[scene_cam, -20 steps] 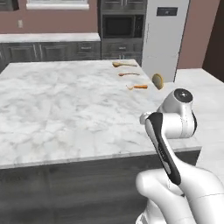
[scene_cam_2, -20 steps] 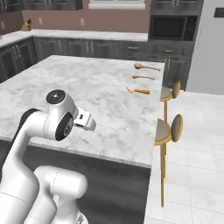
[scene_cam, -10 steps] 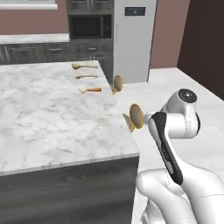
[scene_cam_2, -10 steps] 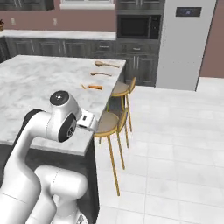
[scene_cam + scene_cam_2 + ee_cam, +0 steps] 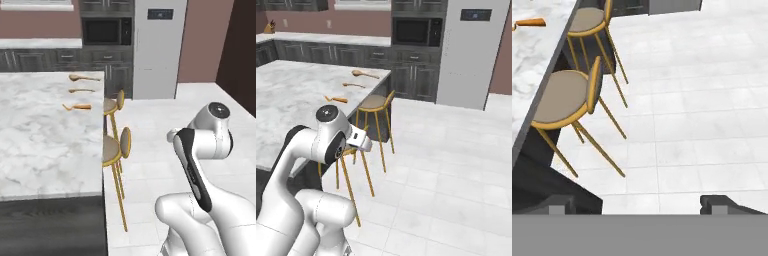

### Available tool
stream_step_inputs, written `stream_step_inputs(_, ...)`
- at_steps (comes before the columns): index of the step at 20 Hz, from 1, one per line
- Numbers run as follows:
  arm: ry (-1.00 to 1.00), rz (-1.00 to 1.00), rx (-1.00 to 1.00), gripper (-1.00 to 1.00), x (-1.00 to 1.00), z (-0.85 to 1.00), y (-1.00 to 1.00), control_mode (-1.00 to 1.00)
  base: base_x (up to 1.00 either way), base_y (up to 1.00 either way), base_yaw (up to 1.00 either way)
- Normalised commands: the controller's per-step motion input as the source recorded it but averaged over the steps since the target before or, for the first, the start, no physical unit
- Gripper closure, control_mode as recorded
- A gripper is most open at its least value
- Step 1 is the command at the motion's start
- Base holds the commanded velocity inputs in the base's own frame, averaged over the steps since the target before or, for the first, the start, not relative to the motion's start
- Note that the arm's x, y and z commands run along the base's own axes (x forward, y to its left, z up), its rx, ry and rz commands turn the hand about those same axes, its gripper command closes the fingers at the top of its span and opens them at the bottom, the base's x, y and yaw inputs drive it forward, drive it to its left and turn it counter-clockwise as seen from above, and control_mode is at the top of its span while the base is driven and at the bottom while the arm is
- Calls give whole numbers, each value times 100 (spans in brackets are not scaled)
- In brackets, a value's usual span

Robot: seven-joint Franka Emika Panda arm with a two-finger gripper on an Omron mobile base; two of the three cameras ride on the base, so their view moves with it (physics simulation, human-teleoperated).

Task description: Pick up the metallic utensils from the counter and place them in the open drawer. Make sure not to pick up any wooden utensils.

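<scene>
Showing no readable writing anywhere, with the fridge panel too blurred to read. Sitting wide apart and empty, the gripper fingertips are pointing down at the tiled floor beside two bar stools, well away from the utensils lying in a row near the marble counter edge. Having driven right since the earlier frames, the base is making the whole scene slide left, so the stools and fridge are now showing more centrally.

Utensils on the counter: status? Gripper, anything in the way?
Gripper open, empty, over floor. Three utensils untouched near the counter edge. Two stools along that edge.
</scene>
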Motion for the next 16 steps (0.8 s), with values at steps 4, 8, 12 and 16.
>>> stream_step_inputs(4, 0, 0, 0, -100, 0, 0, 0, 100, 100, -71, 56)
stream_step_inputs(8, 0, 0, 0, -100, 0, 0, 0, 100, 100, -78, 54)
stream_step_inputs(12, 0, 0, 0, -100, 0, 0, 0, 100, 100, -84, 54)
stream_step_inputs(16, 0, 0, 0, -100, 0, 0, 0, 100, 88, -92, 53)
